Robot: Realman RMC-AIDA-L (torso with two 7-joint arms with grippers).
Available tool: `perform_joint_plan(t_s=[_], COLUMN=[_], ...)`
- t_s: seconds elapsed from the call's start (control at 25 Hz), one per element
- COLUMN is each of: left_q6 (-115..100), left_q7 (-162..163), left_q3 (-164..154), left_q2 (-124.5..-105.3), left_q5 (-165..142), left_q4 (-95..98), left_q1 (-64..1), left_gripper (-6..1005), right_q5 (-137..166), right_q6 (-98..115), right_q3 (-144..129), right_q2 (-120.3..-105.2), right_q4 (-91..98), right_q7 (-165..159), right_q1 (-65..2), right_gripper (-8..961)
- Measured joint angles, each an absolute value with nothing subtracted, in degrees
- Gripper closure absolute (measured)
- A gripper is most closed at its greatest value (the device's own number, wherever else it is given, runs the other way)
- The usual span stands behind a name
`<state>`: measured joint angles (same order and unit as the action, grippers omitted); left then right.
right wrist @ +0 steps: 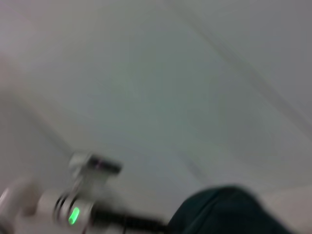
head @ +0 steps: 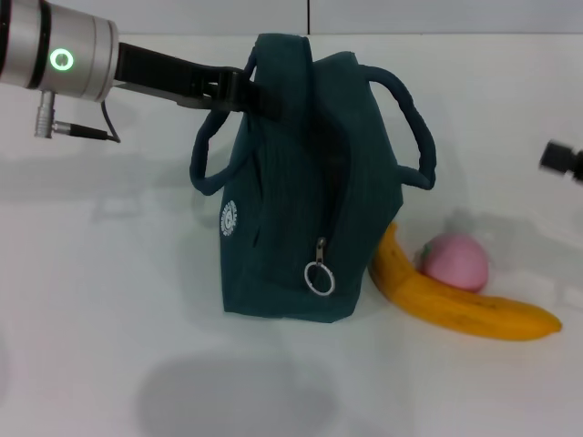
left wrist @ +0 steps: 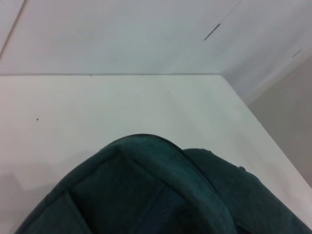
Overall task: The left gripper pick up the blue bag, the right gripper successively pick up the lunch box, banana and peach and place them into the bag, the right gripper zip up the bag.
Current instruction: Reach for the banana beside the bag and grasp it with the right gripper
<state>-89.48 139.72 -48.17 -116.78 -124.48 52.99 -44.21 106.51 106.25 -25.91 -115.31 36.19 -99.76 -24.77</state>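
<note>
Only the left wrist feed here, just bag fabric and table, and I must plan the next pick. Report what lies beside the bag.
Observer: The banana lies on the table right of the blue bag, one end by its base.
Operator: Locate the peach.
Observer: The peach sits just behind the banana, touching it.
Operator: Report the grip.
Observer: The left gripper clamps the bag's top edge, with the right gripper far off right.
</note>
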Motion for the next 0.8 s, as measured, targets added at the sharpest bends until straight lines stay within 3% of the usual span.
perform_joint_plan(t_s=[0.44,0.64,0.8], left_q6=[-87.0,-86.5,-86.1], left_q7=[139.1,139.1,139.1], left_q3=[-48.2,-48.2,-48.2], left_q2=[-116.74,-116.75,-116.77], left_q5=[-124.5,-124.5,-123.4], left_q4=[52.4,52.4,52.4], left_q1=[-44.1,-44.0,-43.8], left_gripper=[949,949,949], right_q5=[110.7,120.9,127.0], right_q6=[108.3,106.4,105.7], right_q3=[-46.6,-58.2,-64.6], right_q2=[-115.57,-115.61,-115.60], right_q4=[82.0,97.0,98.6], right_q7=[-124.6,-135.0,-140.3], right_q1=[-21.7,-23.9,-28.0], right_gripper=[742,718,687])
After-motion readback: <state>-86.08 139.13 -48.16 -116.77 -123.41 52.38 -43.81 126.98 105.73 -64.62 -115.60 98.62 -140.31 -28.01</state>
